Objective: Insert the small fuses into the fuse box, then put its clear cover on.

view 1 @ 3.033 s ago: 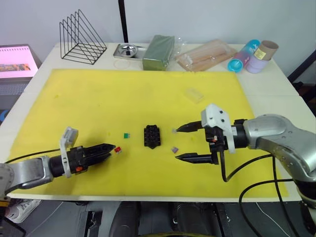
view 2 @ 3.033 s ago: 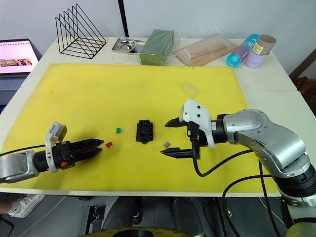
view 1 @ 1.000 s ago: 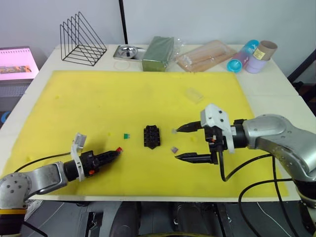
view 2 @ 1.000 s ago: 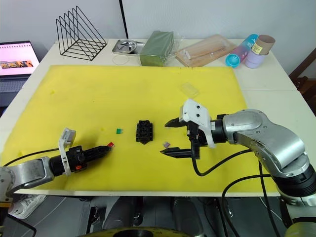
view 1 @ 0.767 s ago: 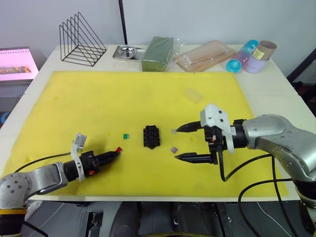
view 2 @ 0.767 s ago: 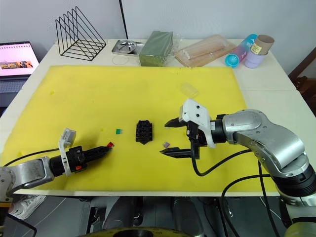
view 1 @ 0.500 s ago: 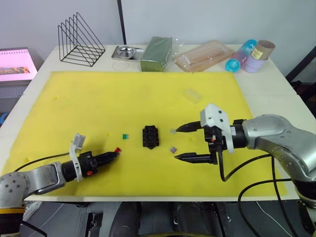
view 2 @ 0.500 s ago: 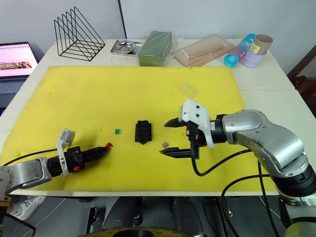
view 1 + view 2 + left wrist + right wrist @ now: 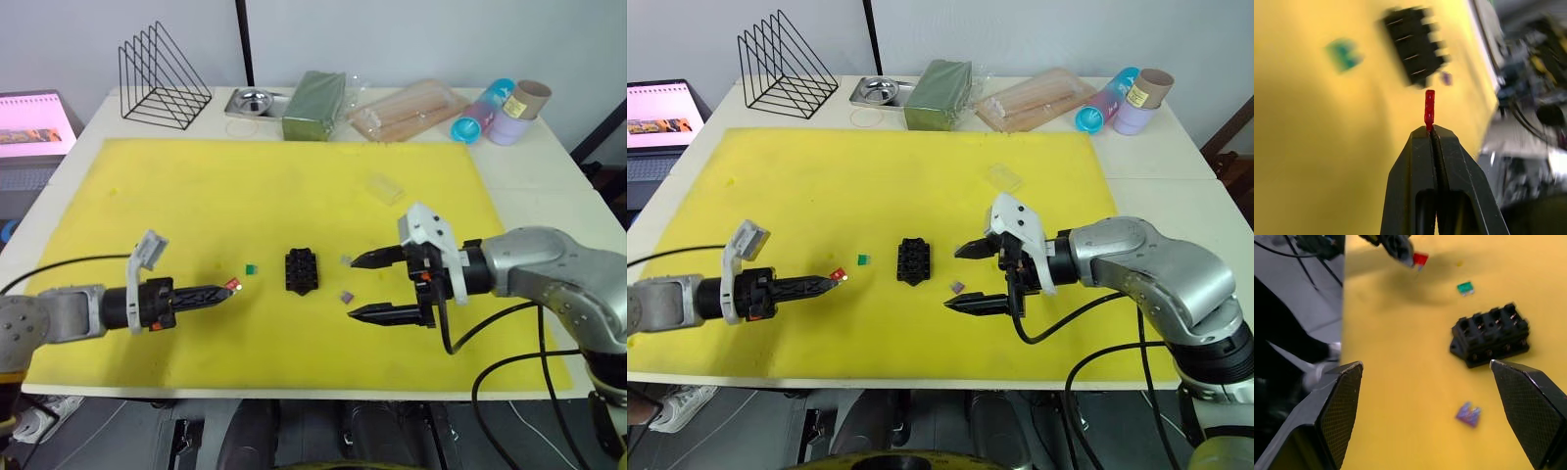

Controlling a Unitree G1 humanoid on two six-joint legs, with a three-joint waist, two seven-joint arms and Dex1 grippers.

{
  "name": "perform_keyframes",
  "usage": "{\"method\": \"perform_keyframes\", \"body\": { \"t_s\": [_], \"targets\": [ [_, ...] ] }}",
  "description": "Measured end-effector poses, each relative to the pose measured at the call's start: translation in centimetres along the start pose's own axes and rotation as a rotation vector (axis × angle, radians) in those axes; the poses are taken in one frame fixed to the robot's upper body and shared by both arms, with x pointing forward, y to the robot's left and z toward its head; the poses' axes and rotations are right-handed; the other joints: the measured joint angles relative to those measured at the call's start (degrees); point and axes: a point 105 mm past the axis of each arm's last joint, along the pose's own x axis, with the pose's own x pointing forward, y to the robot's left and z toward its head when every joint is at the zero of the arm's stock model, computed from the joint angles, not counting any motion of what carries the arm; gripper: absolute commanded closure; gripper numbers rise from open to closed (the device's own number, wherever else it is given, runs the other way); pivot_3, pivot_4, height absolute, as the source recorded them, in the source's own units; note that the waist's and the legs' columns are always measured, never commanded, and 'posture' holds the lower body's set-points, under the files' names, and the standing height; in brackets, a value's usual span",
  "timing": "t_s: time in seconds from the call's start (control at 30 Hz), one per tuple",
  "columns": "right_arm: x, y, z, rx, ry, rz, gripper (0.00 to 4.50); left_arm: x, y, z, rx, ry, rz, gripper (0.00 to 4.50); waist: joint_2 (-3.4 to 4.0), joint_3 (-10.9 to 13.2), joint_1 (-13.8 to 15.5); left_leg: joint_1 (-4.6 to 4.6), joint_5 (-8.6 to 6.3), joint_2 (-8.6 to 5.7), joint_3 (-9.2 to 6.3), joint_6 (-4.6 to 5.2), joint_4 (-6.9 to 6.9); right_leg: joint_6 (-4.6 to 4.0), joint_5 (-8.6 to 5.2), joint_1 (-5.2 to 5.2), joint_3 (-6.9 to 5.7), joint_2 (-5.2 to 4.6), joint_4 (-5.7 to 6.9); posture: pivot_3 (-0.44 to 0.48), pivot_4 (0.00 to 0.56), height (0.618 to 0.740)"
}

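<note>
A white table (image 9: 529,166) carries a yellow mat (image 9: 245,186) that spans most of the head views; its upper half lies bare, and a strip of mat stays free along the lower edge. Along the table's far edge, at the top of the frame, stand a wire rack (image 9: 162,73), a metal tray (image 9: 253,101), a green box (image 9: 315,103), a bag of wooden sticks (image 9: 409,110) and two cups (image 9: 505,110).

The fuse box (image 9: 302,269) sits at mid-frame on the mat, well clear of every mat edge. The green fuse (image 9: 252,266) lies just to its left, apart from it. One greyish-purple fuse (image 9: 347,296) lies to its lower right, and a second (image 9: 346,260) appears to lie to its right, near the upper finger of the right gripper. The clear cover (image 9: 385,188) rests in the upper right of the mat, well apart from the box.

The left gripper (image 9: 223,289), at lower left, has its fingers pressed together on the red fuse (image 9: 1429,107), which juts from their tips above the mat, left of the green fuse. The right gripper (image 9: 355,286), right of the box, has its fingers spread wide and empty, open mat between them.
</note>
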Motion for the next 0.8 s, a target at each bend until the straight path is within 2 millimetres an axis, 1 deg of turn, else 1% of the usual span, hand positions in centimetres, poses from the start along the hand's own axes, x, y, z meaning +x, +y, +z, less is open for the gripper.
{"method": "perform_keyframes", "body": {
  "t_s": [0.07, 0.13, 0.17, 0.2, 0.27, 0.37, 0.47, 0.57, 0.7, 0.8],
  "targets": [
    [-0.2, -0.1, 0.7, 0.032, -0.016, 0.005, 0.0, 0.6, -0.9, 1.6, 0.143, 0.054, -0.052, 4.47, -0.05, 0.0, 0.1, -0.08, 0.0, -0.07, 0.03, 0.0, 0.0, 0.0, 0.0, -0.05, -0.02, 0.05, -0.02, 0.0, 0.15, 0.74],
    [-0.3, -0.7, 2.2, 0.05, -0.053, -0.012, 0.0, 1.2, -2.7, 3.5, 0.351, 0.131, -0.125, 4.47, -0.17, 0.1, 0.0, -0.12, 0.02, -0.05, 0.04, -0.03, 0.01, -0.04, 0.03, -0.09, -0.01, 0.15, -0.08, 0.0, 0.15, 0.74],
    [-0.4, -1.0, 2.9, 0.05, -0.058, -0.035, 0.0, 1.5, -3.8, 4.3, 0.485, 0.191, -0.167, 4.47, -0.16, 0.1, 0.0, -0.13, 0.02, -0.06, 0.08, -0.03, 0.0, -0.04, 0.03, -0.08, 0.0, 0.15, -0.09, 0.0, 0.15, 0.74],
    [-0.4, -1.3, 3.5, 0.048, -0.063, -0.053, 0.0, 1.7, -4.5, 4.8, 0.581, 0.234, -0.197, 4.47, -0.14, 0.1, -0.1, -0.12, 0.02, -0.06, 0.1, -0.03, -0.06, -0.03, 0.03, -0.08, 0.01, 0.14, -0.17, 0.0, 0.15, 0.74],
    [-0.5, -1.5, 4.2, 0.064, -0.066, -0.065, 0.0, 2.2, -4.8, 4.8, 0.7, 0.321, -0.245, 4.47, -0.08, 0.1, -0.2, -0.12, 0.02, -0.05, 0.14, -0.02, -0.19, 0.06, 0.08, -0.11, 0.03, 0.16, -0.24, 0.0, 0.15, 0.74],
    [-0.5, -1.6, 5.3, 0.092, -0.065, -0.062, 0.0, 3.5, -4.4, 4.9, 0.772, 0.391, -0.306, 4.47, -0.1, 0.1, -0.2, -0.21, 0.02, 0.0, 0.03, -0.01, -0.23, 0.16, 0.14, -0.22, 0.01, 0.33, -0.21, 0.0, 0.15, 0.74],
    [-0.5, -1.5, 6.5, 0.106, -0.035, -0.054, 0.0, 4.7, -5.0, 5.8, 0.871, 0.42, -0.361, 4.47, -0.12, 0.1, -0.2, -0.23, 0.02, 0.02, -0.02, 0.0, -0.22, 0.18, 0.14, -0.23, -0.01, 0.36, -0.19, 0.0, 0.15, 0.74],
    [-0.4, -1.5, 6.8, 0.152, 0.018, -0.029, 0.0, 5.7, -5.7, 6.9, 0.96, 0.416, -0.386, 4.47, -0.08, 0.1, -0.3, -0.23, 0.01, 0.01, 0.03, 0.0, -0.2, 0.2, 0.16, -0.22, 0.01, 0.32, -0.19, 0.0, 0.15, 0.74],
    [0.2, -1.1, 7.1, 0.151, 0.069, -0.007, 0.0, 6.9, -6.0, 7.1, 0.985, 0.41, -0.413, 4.47, -0.08, 0.1, -0.4, -0.24, 0.0, 0.02, 0.0, 0.02, -0.19, 0.2, 0.16, -0.23, 0.01, 0.32, -0.16, 0.0, 0.15, 0.74],
    [0.8, -1.5, 6.8, 0.173, 0.085, -0.018, 0.67, 7.2, -5.7, 7.1, 0.983, 0.406, -0.406, 4.5, -0.09, 0.2, -0.4, -0.23, 0.0, 0.02, -0.02, 0.02, -0.17, 0.21, 0.16, -0.26, 0.01, 0.32, -0.04, 0.0, 0.15, 0.74]
  ]
}}
